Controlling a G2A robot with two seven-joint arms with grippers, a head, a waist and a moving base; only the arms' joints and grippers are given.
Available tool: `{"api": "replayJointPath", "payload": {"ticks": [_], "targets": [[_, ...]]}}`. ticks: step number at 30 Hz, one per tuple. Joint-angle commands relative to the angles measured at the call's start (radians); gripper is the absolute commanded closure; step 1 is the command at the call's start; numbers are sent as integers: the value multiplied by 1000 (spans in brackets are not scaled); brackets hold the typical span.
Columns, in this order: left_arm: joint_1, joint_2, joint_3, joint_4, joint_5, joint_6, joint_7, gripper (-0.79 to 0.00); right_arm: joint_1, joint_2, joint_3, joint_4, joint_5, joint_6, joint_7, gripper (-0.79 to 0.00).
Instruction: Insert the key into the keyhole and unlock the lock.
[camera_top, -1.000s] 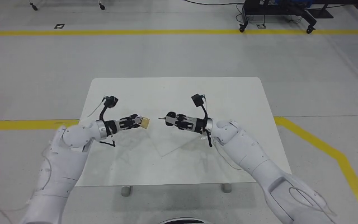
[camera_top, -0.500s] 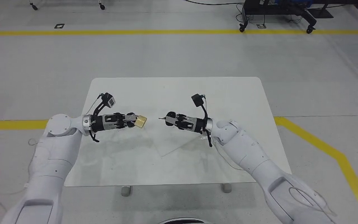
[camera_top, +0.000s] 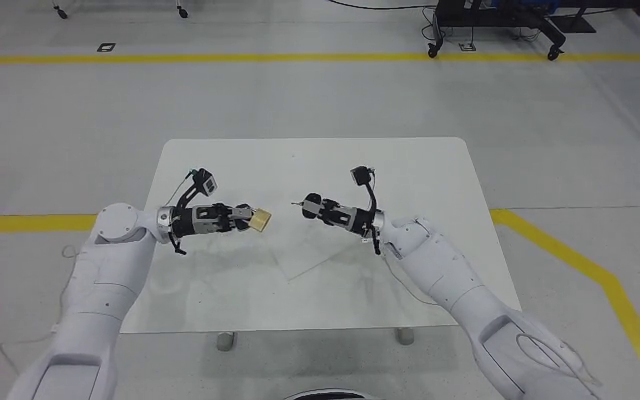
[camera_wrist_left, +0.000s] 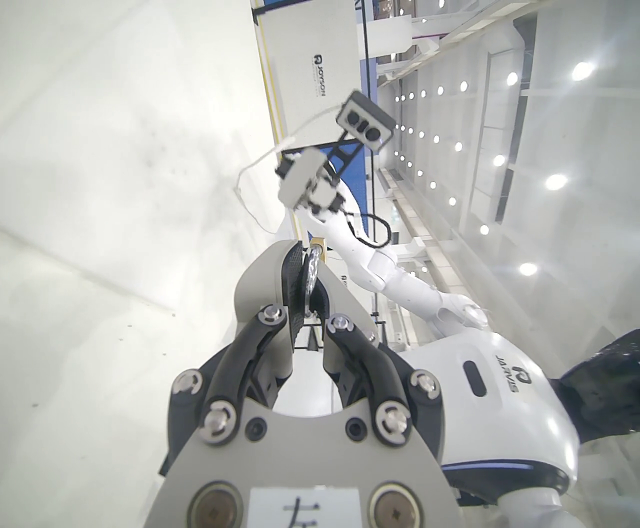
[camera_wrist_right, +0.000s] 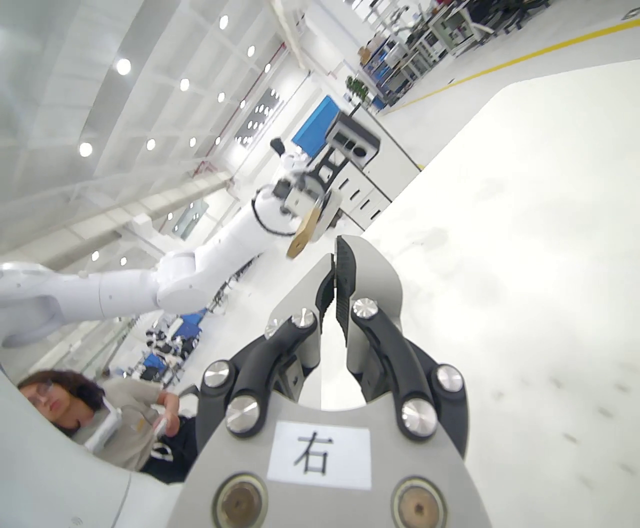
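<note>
Left arm: stretched out low over the white table (camera_top: 420, 170), forearm aimed at the table's middle, with the left gripper (camera_top: 244, 217) leading.
Left fingers: clamped on the metal shackle of the lock (camera_top: 260, 220). The brass body sticks out past the fingertips, held up off the tabletop.
Right arm: comes in from the opposite side, elbow bent. The right gripper (camera_top: 308, 207) is about level with the left one and points straight at it.
Right fingers: pressed together on the key (camera_top: 295, 210), with only a thin tip poking out towards the lock.
Key and lock: face each other over the middle of the table, near but apart. The key is not in the keyhole.
Writing on the grippers: a white sticker (camera_wrist_left: 304, 507) with one black character sits on the left gripper's base. A second sticker (camera_wrist_right: 320, 452) of the same kind is on the right gripper's base.
Other print: a pale cabinet (camera_wrist_left: 300, 50) behind the table carries a small dark logo on its side.
</note>
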Motion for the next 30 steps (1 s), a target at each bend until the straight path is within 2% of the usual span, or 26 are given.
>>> {"api": "replayJointPath", "payload": {"ticks": [1, 5, 12, 22, 30], "targets": [[-21, -10, 23, 34, -34, 44, -10, 0, 17, -8, -4, 11, 72, -35, 24, 0], [-57, -34, 66, 94, -104, 75, -3, 0, 62, -27, -8, 68, 157, -32, 39, 0], [-98, -64, 128, 138, -124, 77, 18, 0, 104, -56, -32, 130, 211, -53, 83, 0], [-141, -89, 164, 197, -150, 66, 26, 0, 126, -82, -52, 169, 242, -43, 155, 0], [-160, -102, 185, 237, -152, 59, 16, 0, 144, -107, -73, 205, 311, -53, 259, 0]]}}
